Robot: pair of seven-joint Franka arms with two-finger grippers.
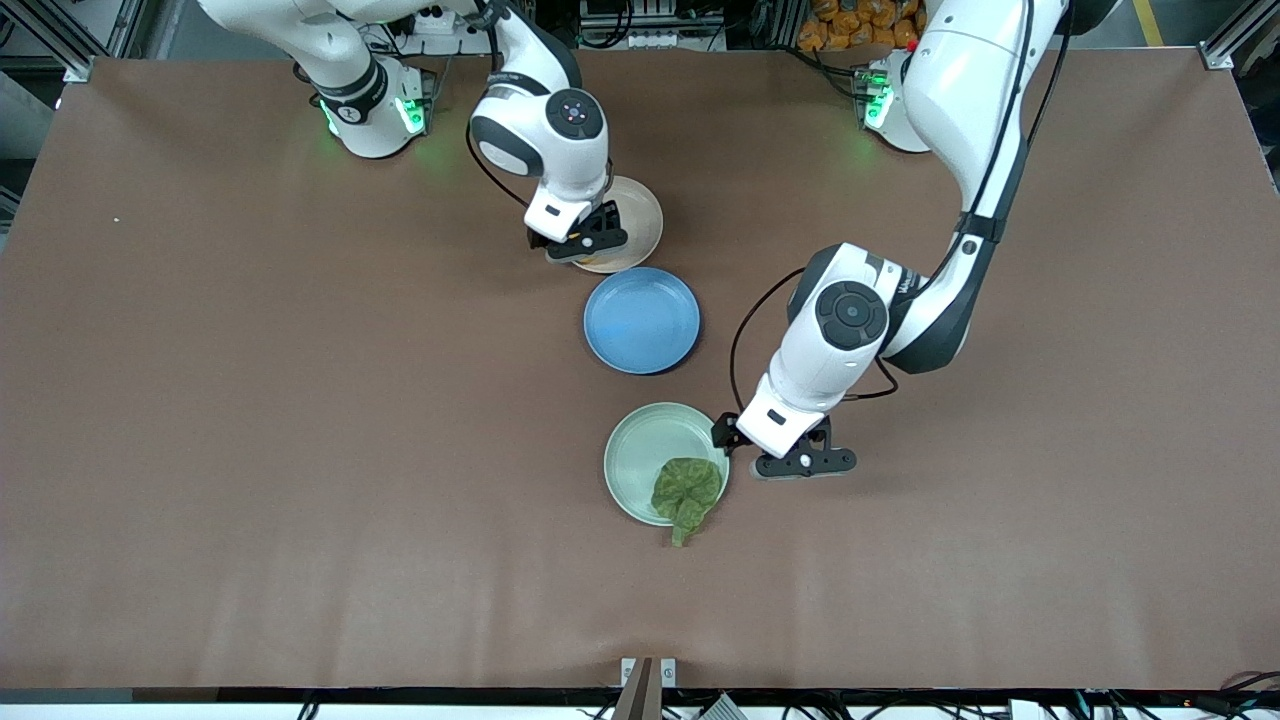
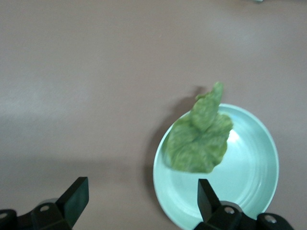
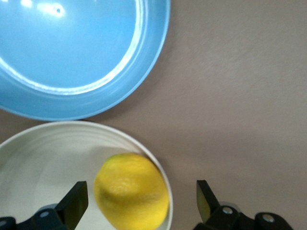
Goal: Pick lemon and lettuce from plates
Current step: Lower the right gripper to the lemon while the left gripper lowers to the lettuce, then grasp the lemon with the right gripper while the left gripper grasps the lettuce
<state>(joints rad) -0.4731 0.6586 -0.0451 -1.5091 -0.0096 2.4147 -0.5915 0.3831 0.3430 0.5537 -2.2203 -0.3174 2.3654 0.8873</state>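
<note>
Right end effector (image 3: 136,203) spread, I hold it low at cream plate (image 3: 43,158) rim, lemon (image 3: 132,190) between fingers. Left end effector (image 2: 141,201) spread beside mint plate (image 2: 249,158); lettuce (image 2: 199,139) just ahead, draped over rim.

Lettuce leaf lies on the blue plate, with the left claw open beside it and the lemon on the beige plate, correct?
Not quite: the lettuce lies on the mint green plate, as the left wrist view shows. The blue plate holds nothing. The left claw is open beside it, and the lemon sits on the beige plate.
</note>
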